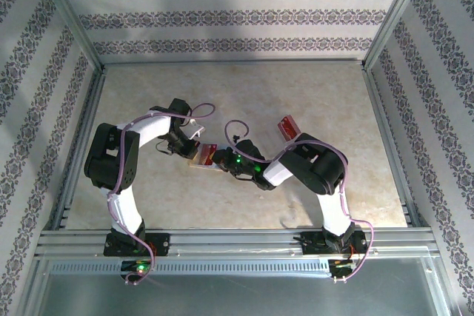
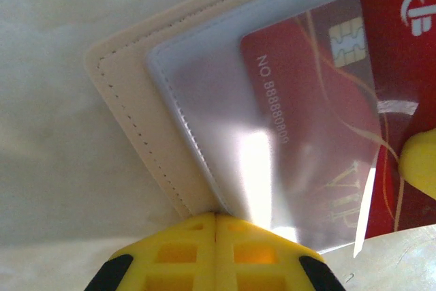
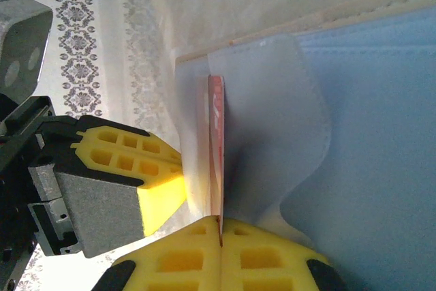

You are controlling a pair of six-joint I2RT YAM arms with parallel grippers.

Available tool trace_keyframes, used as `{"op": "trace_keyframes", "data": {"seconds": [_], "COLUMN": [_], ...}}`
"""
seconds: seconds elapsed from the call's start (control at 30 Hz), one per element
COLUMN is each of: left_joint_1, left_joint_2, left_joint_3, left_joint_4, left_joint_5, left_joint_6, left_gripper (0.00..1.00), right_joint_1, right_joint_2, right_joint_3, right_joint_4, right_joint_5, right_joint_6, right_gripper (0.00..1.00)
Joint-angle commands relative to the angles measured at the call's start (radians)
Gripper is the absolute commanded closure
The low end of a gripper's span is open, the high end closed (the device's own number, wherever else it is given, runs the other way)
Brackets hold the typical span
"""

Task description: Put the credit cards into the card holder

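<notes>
The tan card holder (image 1: 200, 155) lies open at the table's middle, its stitched cover (image 2: 129, 114) under clear sleeves (image 2: 204, 100). A red credit card (image 2: 402, 66) sits partly inside one sleeve. My right gripper (image 3: 219, 221) is shut on that card (image 3: 216, 134), seen edge-on between two sleeves (image 3: 381, 134). My left gripper (image 2: 216, 217) is shut, its tips against the holder's near edge; whether it pinches a sleeve I cannot tell. In the top view the left gripper (image 1: 190, 147) and the right gripper (image 1: 223, 162) meet over the holder. A second red credit card (image 1: 288, 128) lies to the right.
Patterned walls and metal frame rails (image 1: 81, 146) enclose the beige table (image 1: 244, 94). The right arm's body (image 1: 311, 168) stands close to the loose card. My left gripper (image 3: 170, 178) sits right beside the right gripper's fingers.
</notes>
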Motion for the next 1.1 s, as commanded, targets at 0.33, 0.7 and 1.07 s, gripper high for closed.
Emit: {"op": "trace_keyframes", "data": {"seconds": [0.33, 0.7, 1.07], "left_joint_1": [-0.022, -0.033, -0.034], "left_joint_2": [-0.053, -0.011, -0.021], "left_joint_3": [0.041, 0.074, 0.059], "left_joint_4": [-0.052, -0.074, -0.055], "left_joint_5": [0.033, 0.148, 0.089], "left_joint_6": [0.013, -0.018, -0.005], "left_gripper": [0.93, 0.94, 0.94], "right_joint_1": [-0.002, -0.007, -0.010], "right_joint_2": [0.036, 0.041, 0.043], "right_joint_3": [0.005, 0.029, 0.029], "right_joint_4": [-0.152, -0.167, -0.169], "right_joint_5": [-0.035, -0.046, -0.045], "right_joint_6": [-0.047, -0.049, -0.056], "right_gripper": [0.95, 0.93, 0.92]}}
